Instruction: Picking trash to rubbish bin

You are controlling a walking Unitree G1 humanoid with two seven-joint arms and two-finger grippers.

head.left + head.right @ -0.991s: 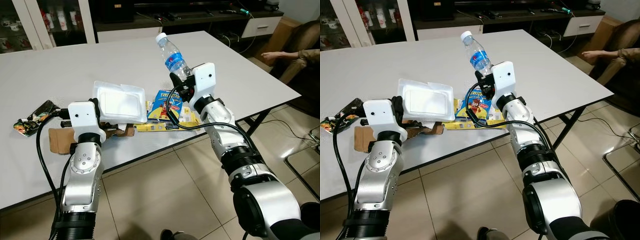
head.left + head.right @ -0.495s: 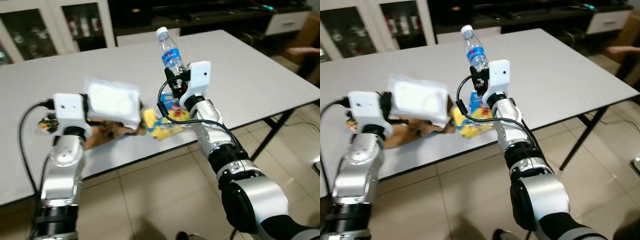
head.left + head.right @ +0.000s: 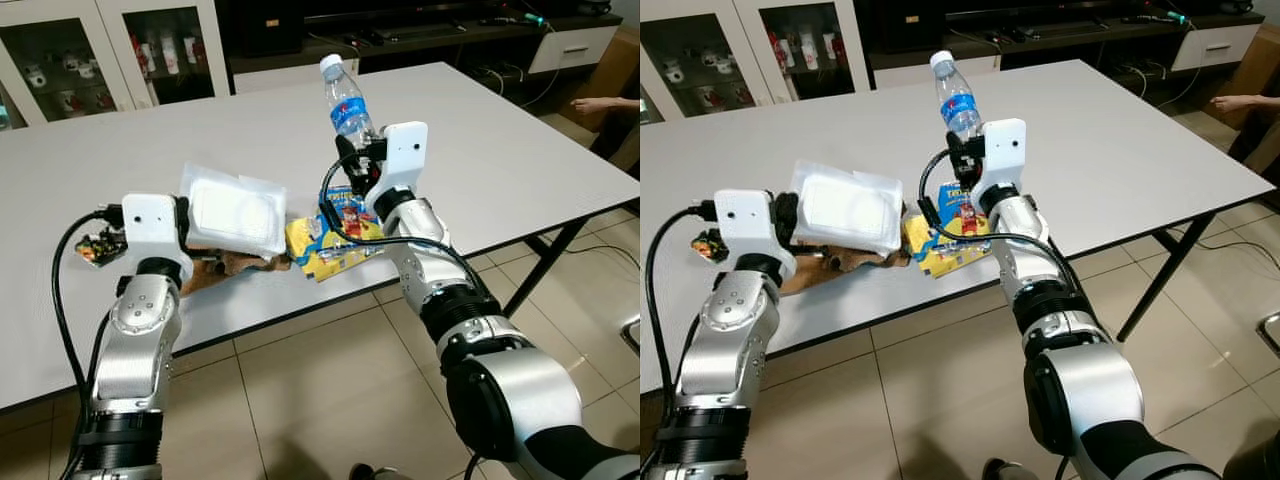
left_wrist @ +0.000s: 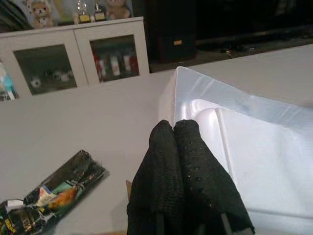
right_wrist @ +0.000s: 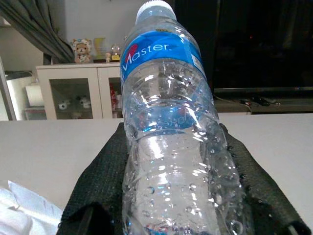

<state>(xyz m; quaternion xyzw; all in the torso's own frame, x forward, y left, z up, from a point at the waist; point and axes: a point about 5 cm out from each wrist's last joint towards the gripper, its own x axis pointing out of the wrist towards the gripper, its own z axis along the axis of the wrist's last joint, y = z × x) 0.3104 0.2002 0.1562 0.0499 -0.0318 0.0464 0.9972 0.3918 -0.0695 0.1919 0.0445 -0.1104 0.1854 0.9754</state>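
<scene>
Jaws of the right gripper (image 5: pixel 181 205) pinch the clear water bottle (image 3: pixel 346 100) low on its body, holding it above the counter (image 3: pixel 480 150) at upper centre; it looks empty, light, slick and crushable. Jaws of the left gripper (image 4: pixel 176 142) press on the rim of the white thin plastic tray (image 3: pixel 232 210), centre left, stiff but brittle. No rubbish bin can be made out.

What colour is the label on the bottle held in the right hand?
Blue with white lettering on the bottle, held in the right hand; clearest in the right wrist view.
</scene>
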